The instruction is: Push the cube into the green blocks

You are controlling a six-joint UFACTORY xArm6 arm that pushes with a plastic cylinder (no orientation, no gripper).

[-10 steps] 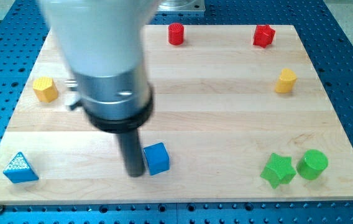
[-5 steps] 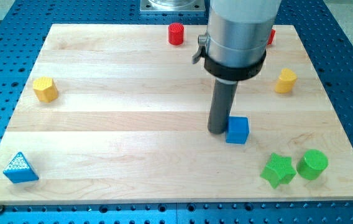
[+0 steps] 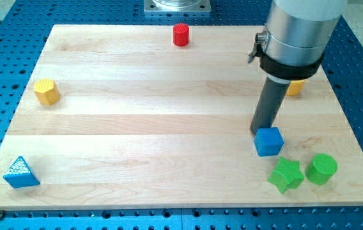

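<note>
The blue cube [image 3: 269, 141] sits on the wooden board at the view's lower right. Just below and right of it stand the green star block [image 3: 285, 175] and the green cylinder [image 3: 321, 168]. A small gap shows between the cube and the green star. My tip [image 3: 261, 131] touches the board at the cube's upper left edge, right against it. The arm's grey body rises from the tip toward the view's top right.
A red cylinder [image 3: 181, 34] stands at the view's top centre. A yellow block [image 3: 46, 91] is at the left. A blue triangle [image 3: 20, 172] is at the lower left. Another yellow block [image 3: 294, 87] is partly hidden behind the arm.
My tip and the blue cube have moved right across the board, from the lower centre to just beside the green blocks. The red block at the top right is now hidden by the arm.
</note>
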